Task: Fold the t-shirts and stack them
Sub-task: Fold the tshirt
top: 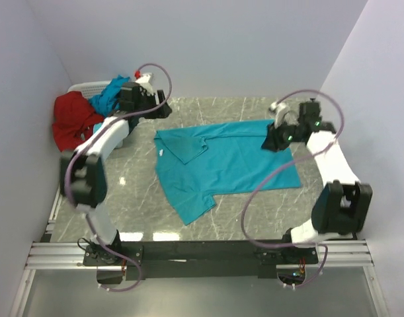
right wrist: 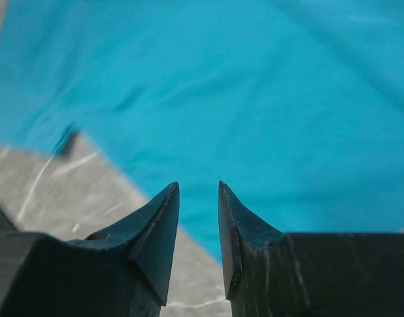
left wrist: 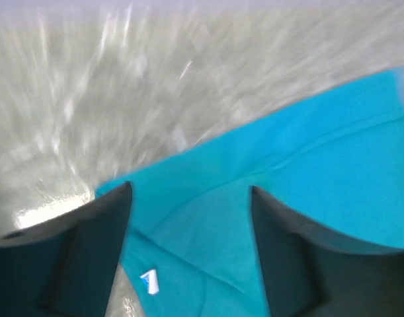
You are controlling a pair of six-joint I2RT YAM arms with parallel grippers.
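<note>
The left gripper (left wrist: pixel 190 190) has its dark fingers (left wrist: pixel 89 251) spread wide with nothing between them. It hangs over the far-left part of the grey marbled tabletop (top: pixel 142 198), just off the collar corner of the flat bright turquoise cloth t-shirt (left wrist: pixel 321 165); that view is blurred. The right gripper (right wrist: pixel 195 188) has its pointed fingers (right wrist: pixel 155 231) parted by only a narrow gap, and no cloth shows between them. It sits over the tabletop's right side, at the shirt's far hem corner. The shirt (top: pixel 241 158) lies spread across the middle of the tabletop, its long axis running left to right with the collar towards the left arm and the hem towards the right arm, so each arm looks nearer its own end. A fold would likely need a pinch at the near sleeve and near hem corner. At the tabletop's far-left corner a white plastic basket (top: pixel 89 87) holds a crumpled red cloth t-shirt (top: pixel 73 115) and another crumpled turquoise t-shirt (top: pixel 109 96). A small white-and-blue neck tag (left wrist: pixel 149 281) shows at the collar; no writing on it can be read.
</note>
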